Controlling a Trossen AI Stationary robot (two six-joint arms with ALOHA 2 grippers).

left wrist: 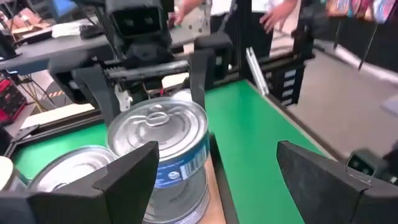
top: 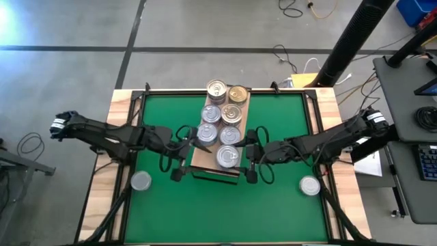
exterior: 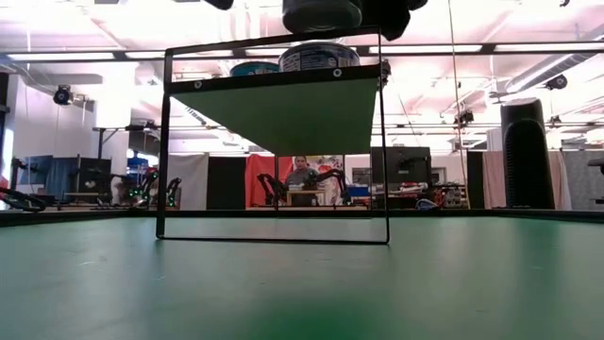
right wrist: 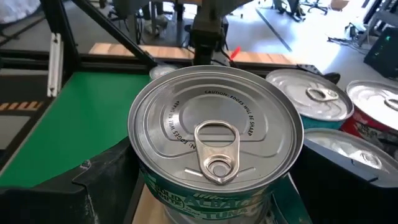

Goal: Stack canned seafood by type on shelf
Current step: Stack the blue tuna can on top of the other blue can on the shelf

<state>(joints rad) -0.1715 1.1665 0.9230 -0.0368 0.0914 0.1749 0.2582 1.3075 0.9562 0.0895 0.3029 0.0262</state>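
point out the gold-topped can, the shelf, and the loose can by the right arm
gold-topped can [top: 237, 94], high view, lid centre
shelf [top: 198, 156], high view, bare wood near its front corner
loose can [top: 310, 185], high view, lid centre

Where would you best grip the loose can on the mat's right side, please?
Grip the can across its round side wall, coming straight down from above. It stands upright, lid up, alone on the green mat, so both fingers would likely find room beside it.
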